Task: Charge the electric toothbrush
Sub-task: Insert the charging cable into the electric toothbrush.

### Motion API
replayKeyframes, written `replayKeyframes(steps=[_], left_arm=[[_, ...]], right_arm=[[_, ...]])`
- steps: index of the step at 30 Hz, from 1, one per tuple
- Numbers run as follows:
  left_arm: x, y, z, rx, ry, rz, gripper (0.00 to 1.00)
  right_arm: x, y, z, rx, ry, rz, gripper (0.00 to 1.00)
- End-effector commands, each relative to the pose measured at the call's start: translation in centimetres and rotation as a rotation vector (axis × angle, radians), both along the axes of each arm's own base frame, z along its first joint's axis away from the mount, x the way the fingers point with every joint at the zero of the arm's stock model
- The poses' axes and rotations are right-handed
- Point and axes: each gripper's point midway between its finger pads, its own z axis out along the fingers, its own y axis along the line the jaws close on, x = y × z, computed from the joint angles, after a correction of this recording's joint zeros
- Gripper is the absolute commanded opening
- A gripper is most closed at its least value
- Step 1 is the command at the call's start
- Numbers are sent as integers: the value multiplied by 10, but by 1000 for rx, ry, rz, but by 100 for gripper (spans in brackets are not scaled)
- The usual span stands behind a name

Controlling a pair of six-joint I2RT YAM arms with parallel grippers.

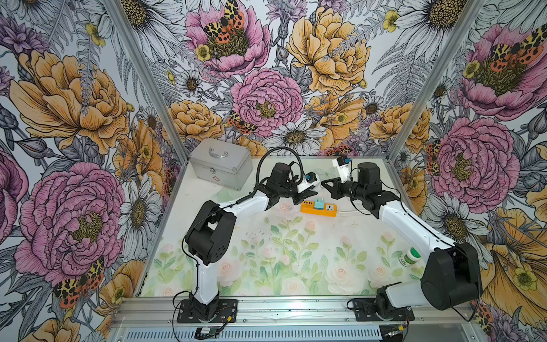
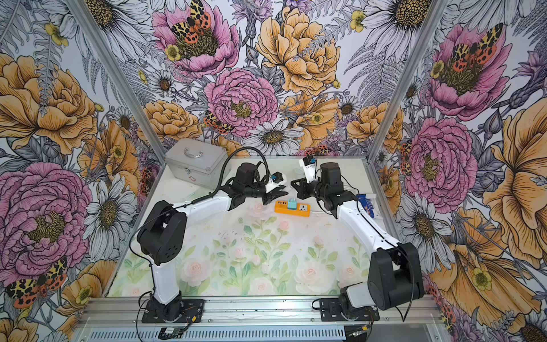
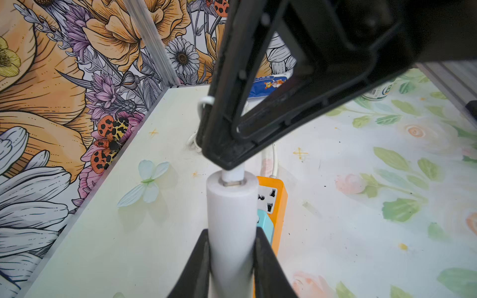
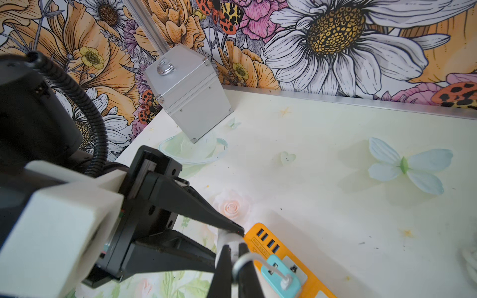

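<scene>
Tabletop (image 1: 296,257) of pale roses, floral walls (image 1: 74,118)

Electric toothbrush (image 3: 232,211): smooth white cylinder handle, gripped in left claw (image 3: 232,247), raised off counter (image 3: 129,232). White plug (image 3: 232,176) meets socket in its flat end.

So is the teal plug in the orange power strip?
In: the small teal plug adapter sits on the orange plastic power strip in both top views.
</scene>
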Motion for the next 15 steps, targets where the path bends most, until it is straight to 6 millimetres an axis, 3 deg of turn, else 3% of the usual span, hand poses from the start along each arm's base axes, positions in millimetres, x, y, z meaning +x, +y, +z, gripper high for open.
replayKeyframes(steps=[1, 6, 15], left_arm=[[-1, -25, 89, -209, -106, -69, 0], [-4, -31, 104, -232, -126, -72, 0], [4, -22, 115, -192, -183, -50, 0]], right_arm=[[-8, 9, -41, -24, 113, 24, 0], [-8, 13, -53, -41, 137, 31, 0], [-15, 21, -77, -64, 210, 68, 0]])
